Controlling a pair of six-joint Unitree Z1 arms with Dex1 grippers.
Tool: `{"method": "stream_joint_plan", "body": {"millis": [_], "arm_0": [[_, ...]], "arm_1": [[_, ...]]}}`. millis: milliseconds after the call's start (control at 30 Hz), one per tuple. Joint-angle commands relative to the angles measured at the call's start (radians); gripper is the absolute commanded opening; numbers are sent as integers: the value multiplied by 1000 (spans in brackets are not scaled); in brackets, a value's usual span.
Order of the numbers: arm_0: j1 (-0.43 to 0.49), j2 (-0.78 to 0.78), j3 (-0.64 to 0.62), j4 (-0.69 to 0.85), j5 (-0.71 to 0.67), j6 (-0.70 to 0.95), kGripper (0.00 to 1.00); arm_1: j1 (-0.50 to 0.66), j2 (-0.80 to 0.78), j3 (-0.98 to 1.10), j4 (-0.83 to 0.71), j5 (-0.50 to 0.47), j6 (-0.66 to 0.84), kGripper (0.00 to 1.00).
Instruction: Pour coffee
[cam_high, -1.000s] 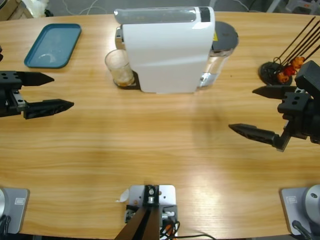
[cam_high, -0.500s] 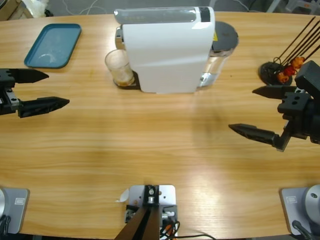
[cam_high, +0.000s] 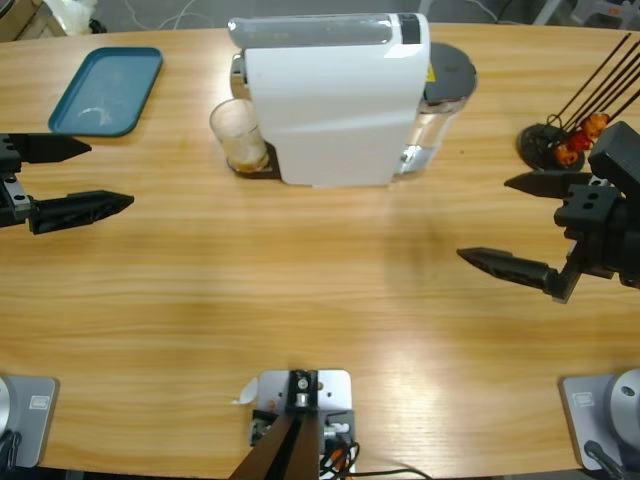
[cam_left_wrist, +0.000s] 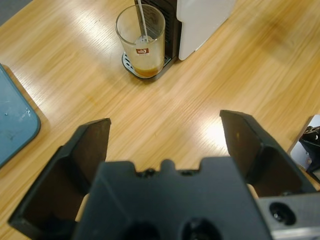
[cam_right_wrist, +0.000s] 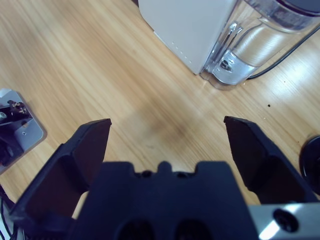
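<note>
A clear glass tumbler (cam_high: 239, 135) (cam_left_wrist: 141, 41) stands on the drip tray under the spout of the white coffee machine (cam_high: 335, 98). A shallow layer of amber coffee (cam_left_wrist: 144, 70) lies in its bottom. My left gripper (cam_high: 108, 176) (cam_left_wrist: 165, 142) is open at the table's left edge, well short of the glass, with nothing between its jaws. My right gripper (cam_high: 485, 220) (cam_right_wrist: 167, 142) hovers open over bare wood on the right side, in front of the machine's clear water tank (cam_right_wrist: 255, 47).
A teal tray (cam_high: 106, 90) (cam_left_wrist: 12, 120) lies at the back left. A black stand with thin rods and orange capsules (cam_high: 570, 135) sits at the back right, behind the right gripper. Bare wood (cam_high: 300, 270) spans the middle.
The left gripper has drawn back toward the left edge and slightly away from the front. The right arm, glass and machine have not moved.
</note>
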Motion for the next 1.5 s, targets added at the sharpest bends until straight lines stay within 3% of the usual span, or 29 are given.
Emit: {"method": "stream_joint_plan", "body": {"millis": [33, 533, 1033, 1500], "arm_0": [[-6, -13, 40, -15, 19, 10, 959], [-6, -12, 60, -106, 26, 50, 977], [-8, 513, 63, -656, -18, 55, 996], [23, 650, 60, -767, -5, 56, 996]], "arm_1": [[11, 26, 25, -7, -16, 12, 1000], [11, 26, 25, -6, -13, 12, 1000], [11, 32, 23, -6, -14, 12, 1000], [11, 45, 20, -6, -14, 11, 1000]]}}
